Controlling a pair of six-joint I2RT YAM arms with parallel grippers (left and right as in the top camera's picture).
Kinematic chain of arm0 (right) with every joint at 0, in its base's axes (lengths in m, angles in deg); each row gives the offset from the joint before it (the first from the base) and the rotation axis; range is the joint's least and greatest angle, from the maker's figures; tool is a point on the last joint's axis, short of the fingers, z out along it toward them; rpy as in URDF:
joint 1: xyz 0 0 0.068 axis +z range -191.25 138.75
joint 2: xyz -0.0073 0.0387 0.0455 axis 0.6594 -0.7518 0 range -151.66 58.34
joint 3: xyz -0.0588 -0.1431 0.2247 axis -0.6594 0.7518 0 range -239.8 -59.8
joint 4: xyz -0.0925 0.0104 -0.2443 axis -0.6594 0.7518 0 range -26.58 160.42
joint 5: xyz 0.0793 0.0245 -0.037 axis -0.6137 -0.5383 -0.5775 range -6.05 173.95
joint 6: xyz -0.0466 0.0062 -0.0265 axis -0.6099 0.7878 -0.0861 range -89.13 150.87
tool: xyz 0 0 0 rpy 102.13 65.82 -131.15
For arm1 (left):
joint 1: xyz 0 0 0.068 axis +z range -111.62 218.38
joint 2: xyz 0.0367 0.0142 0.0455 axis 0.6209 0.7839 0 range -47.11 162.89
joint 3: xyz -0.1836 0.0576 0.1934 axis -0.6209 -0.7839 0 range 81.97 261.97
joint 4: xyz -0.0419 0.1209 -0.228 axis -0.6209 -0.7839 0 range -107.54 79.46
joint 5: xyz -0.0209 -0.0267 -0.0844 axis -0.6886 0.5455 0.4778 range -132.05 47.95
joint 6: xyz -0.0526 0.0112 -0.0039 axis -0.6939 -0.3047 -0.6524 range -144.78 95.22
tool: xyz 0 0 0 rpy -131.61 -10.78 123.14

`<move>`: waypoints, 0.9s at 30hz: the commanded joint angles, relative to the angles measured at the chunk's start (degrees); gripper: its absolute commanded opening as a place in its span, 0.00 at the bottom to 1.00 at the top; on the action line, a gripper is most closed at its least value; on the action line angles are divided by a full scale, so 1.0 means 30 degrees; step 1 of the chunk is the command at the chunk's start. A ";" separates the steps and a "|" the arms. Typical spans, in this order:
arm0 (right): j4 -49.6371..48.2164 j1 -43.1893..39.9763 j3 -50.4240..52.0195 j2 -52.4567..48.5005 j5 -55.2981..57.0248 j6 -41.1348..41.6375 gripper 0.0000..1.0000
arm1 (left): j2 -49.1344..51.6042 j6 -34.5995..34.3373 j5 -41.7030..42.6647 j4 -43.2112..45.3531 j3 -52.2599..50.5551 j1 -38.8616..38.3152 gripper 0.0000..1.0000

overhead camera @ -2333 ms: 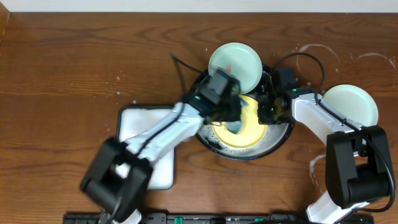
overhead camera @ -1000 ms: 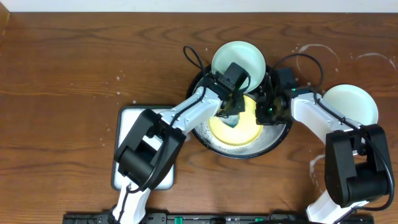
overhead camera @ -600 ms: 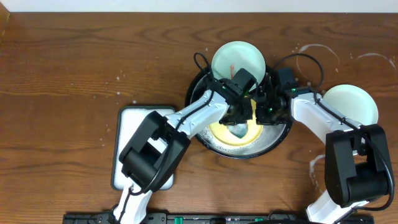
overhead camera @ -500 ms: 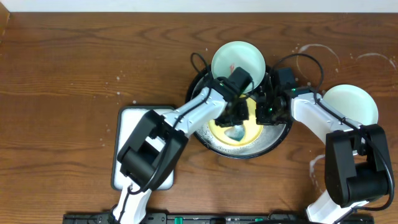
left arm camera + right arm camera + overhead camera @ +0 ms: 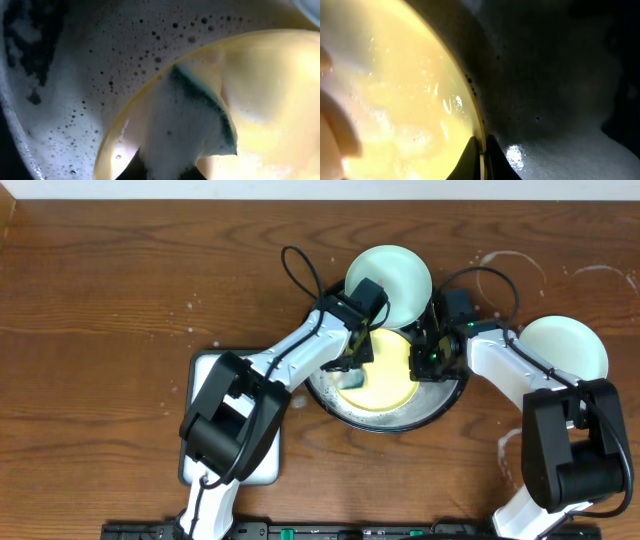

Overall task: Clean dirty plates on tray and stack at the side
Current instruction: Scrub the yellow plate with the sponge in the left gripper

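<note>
The yellow plate (image 5: pixel 395 368) lies tilted in the black tray (image 5: pixel 440 408), which is lined with white suds. My left gripper (image 5: pixel 352 366) is shut on a soapy sponge with a green edge (image 5: pixel 190 125) and presses it on the plate's left part (image 5: pixel 270 100). My right gripper (image 5: pixel 425 360) is shut on the yellow plate's right rim; in the right wrist view its fingers (image 5: pixel 481 150) pinch the rim edge. One mint-green plate (image 5: pixel 395 275) rests on the tray's far rim. The other mint-green plate (image 5: pixel 565 348) sits on the wood at the right.
A white rectangular board (image 5: pixel 232 395) lies left of the tray, under my left arm. White soapy ring stains (image 5: pixel 508 268) mark the wood at the back right. Both arms' cables loop over the tray's far side.
My left gripper has swept the sponge from the plate's middle toward its left edge. My right gripper has kept its hold on the rim.
</note>
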 commanded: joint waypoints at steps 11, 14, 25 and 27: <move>0.0029 0.0131 0.0532 -0.1158 0.2018 0.0000 0.01 | 0.1435 -0.2463 0.5486 0.3774 -0.0911 -0.2361 0.08; 0.0066 0.0131 0.0532 -0.1158 0.2018 0.0000 0.01 | 0.1435 -0.2492 0.7169 0.3723 -0.0911 -0.2543 0.08; 0.0022 0.0131 0.0532 -0.1158 0.2018 0.0000 0.01 | 0.1435 -0.0911 0.0117 -0.0189 -0.0896 -0.0532 0.08; 0.0022 0.0131 0.0532 -0.1158 0.2025 0.0000 0.01 | 0.1428 -0.0204 -0.2404 -0.0641 -0.0867 -0.0029 0.08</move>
